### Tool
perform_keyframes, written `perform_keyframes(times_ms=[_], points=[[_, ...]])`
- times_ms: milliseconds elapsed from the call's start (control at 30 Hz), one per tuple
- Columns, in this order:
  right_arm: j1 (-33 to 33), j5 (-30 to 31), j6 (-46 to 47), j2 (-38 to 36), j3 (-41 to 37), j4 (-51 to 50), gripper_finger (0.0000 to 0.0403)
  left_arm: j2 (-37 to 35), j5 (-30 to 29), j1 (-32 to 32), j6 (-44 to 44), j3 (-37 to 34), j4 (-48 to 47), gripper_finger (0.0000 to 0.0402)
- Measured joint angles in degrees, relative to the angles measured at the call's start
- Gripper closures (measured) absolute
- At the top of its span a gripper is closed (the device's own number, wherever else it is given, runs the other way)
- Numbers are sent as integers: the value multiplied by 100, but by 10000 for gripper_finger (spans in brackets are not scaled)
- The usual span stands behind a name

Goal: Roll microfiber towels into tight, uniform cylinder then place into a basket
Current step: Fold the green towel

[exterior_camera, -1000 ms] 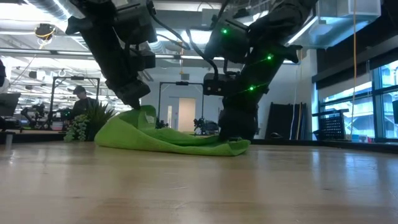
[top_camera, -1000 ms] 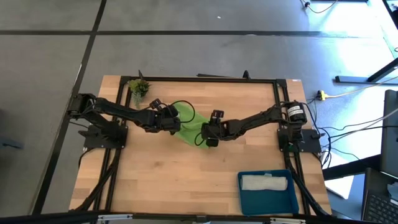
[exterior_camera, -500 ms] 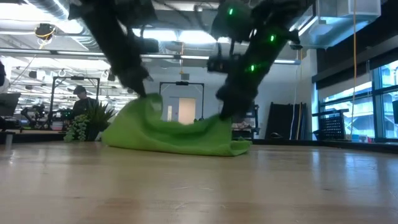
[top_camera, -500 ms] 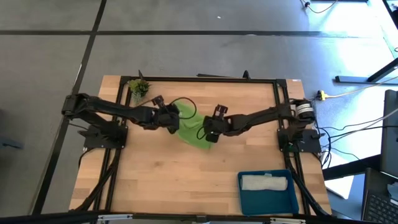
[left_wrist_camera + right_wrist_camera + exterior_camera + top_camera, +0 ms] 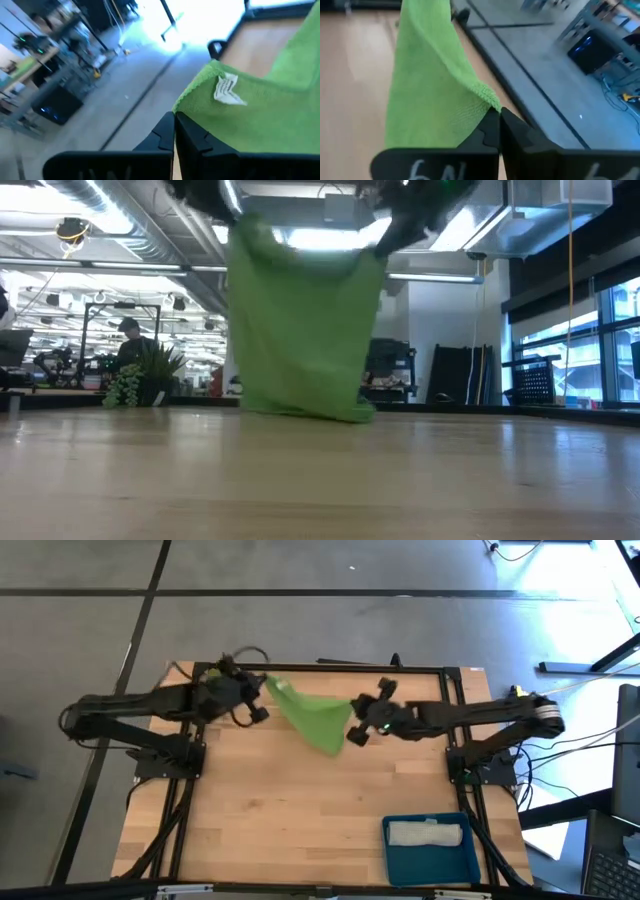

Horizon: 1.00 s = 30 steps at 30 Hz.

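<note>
The lime green towel [image 5: 312, 716] hangs spread between my two grippers above the far half of the table. In the low view it hangs as a sheet [image 5: 305, 320], its lower edge [image 5: 315, 414] at table height; whether it touches the table, I cannot tell. My left gripper [image 5: 264, 689] is shut on its upper left corner and my right gripper [image 5: 352, 720] on its upper right corner. The pale grey-white towel [image 5: 425, 833] lies rolled in the teal-blue basket [image 5: 400, 862] at the near right. My left gripper pinches the green towel's corner [image 5: 186, 118] between its two shut fingers, close to the white tag [image 5: 228, 90]. The towel hangs below the hold, drawn out toward the other gripper. My right gripper pinches the opposite top corner [image 5: 489, 103] between its two shut fingers, on the hemmed edge. The towel hangs below the hold, and its top edge runs toward the left gripper.
A small leafy plant [image 5: 138, 379] stands at the far left of the table. The black frame rail [image 5: 330, 667] runs along the far edge. Bare wood [image 5: 280, 820] lies between the towel and the near edge.
Both grippers have gone up and toward the table's far edge, moving apart, each now shut on the towel. The green towel, a low heap on the table a second ago, has been lifted and spread out into a hanging sheet.
</note>
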Motion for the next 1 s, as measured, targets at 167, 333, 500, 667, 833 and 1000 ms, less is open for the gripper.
perform_keyframes(times_ms=[167,333,500,667,833,1000], points=[[-124,319,-239,-568,79,0,401,-180,15,245,550,566,-15,402],[-281,447,-757,-773,559,27,402,-160,15,546,867,942,9,402],[-521,444,-1222,-733,1016,-4,402,-55,32,872,1046,963,96,402],[-875,412,-1459,-733,1159,-9,402,127,421,1275,1327,970,501,401],[-1196,162,-1519,-730,1146,-23,402,401,968,1663,1741,957,752,401],[-1231,221,-1805,-712,1145,79,402,601,1424,1761,1926,957,951,401]])
